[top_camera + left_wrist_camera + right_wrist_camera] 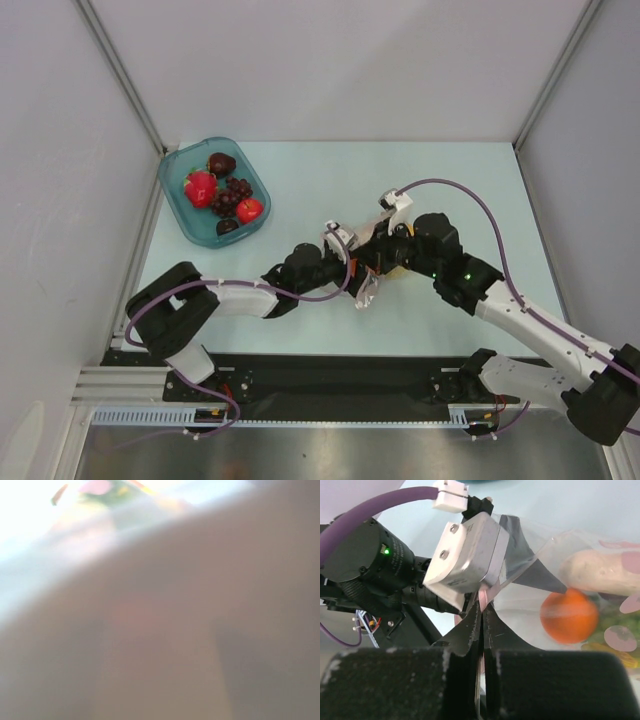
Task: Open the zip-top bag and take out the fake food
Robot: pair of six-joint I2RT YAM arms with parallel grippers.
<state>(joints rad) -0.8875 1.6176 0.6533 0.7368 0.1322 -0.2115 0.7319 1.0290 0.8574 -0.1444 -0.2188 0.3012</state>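
Opening step, middle of table (320,170): right gripper (481,622) pinches the zip-top bag (545,540) at its pink zip edge, left gripper (352,264) alongside with its grip unclear, orange (568,616) and white oval piece (600,571) inside; the next move probably needs the lips pulled apart.

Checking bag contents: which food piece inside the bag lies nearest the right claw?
The orange: the round bright-orange ball, lying nearer the right claw than the white oval piece above it.
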